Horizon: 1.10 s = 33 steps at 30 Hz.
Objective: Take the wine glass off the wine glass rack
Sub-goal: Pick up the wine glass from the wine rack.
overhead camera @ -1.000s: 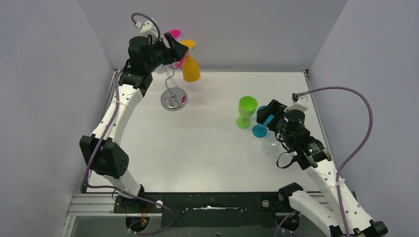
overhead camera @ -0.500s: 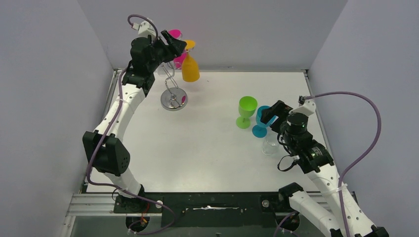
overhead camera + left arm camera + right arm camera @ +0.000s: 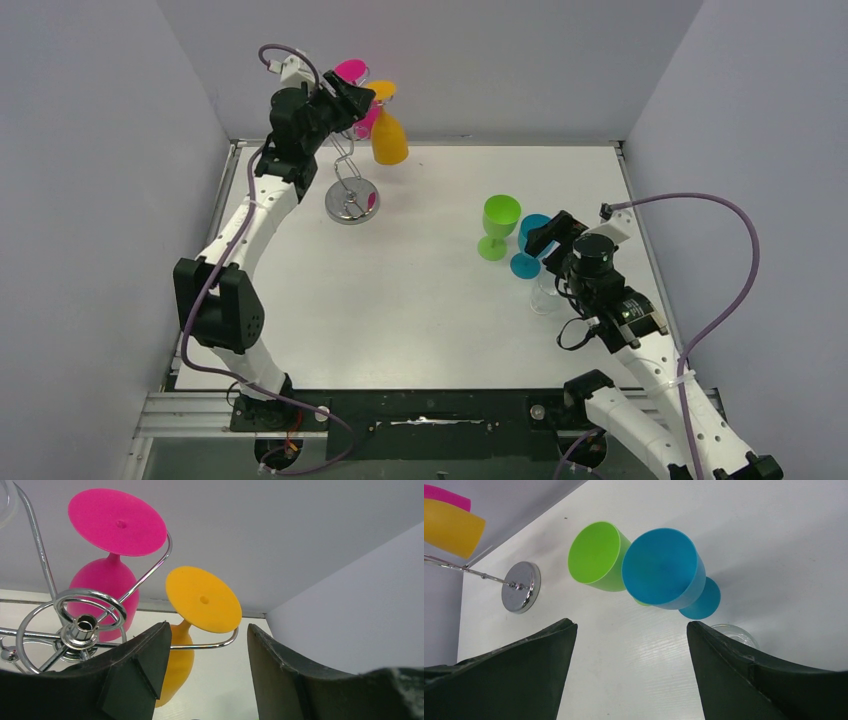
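The silver wire rack (image 3: 347,175) stands at the back left on its round shiny base (image 3: 351,203). An orange wine glass (image 3: 388,135) and a pink wine glass (image 3: 356,75) hang upside down from its arms. In the left wrist view the orange glass (image 3: 200,600) hangs on a wire arm just beyond my open fingers, and the pink glass (image 3: 110,555) is to its left. My left gripper (image 3: 355,97) is open and empty beside the orange glass's stem. My right gripper (image 3: 548,232) is open and empty, above the blue glass (image 3: 524,250).
A green wine glass (image 3: 496,226) and the blue glass stand upright at the right of the table; both show in the right wrist view, green (image 3: 596,555) and blue (image 3: 664,570). A clear glass (image 3: 547,295) sits beside them. Grey walls enclose the table.
My left gripper has come down slightly and edged closer to the orange glass's foot. My right gripper has moved slightly and is still above the blue glass.
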Each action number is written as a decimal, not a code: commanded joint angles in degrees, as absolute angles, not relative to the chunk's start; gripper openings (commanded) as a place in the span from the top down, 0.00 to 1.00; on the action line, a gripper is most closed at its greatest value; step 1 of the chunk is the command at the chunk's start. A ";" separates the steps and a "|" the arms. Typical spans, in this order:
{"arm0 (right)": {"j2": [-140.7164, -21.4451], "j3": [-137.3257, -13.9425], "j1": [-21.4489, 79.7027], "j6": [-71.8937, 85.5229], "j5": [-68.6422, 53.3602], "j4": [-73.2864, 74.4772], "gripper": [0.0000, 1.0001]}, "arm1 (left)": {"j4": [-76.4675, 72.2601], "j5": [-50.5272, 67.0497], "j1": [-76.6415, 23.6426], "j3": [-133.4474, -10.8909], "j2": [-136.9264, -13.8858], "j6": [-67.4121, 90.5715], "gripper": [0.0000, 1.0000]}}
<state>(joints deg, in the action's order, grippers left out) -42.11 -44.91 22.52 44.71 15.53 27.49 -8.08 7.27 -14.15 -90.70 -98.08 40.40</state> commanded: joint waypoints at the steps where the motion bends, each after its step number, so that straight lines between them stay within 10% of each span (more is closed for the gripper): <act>1: -42.99 -44.68 22.29 46.05 15.41 24.59 0.17 | -9.00 8.86 -14.17 -94.84 -100.70 41.90 0.46; 33: -46.26 -44.85 22.28 47.40 12.53 24.73 0.15 | -3.91 14.61 -13.89 -103.56 -106.74 52.34 0.65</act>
<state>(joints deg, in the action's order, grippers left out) -46.72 -44.64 22.52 48.40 12.99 28.32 -0.54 12.93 -13.78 -102.08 -106.02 49.60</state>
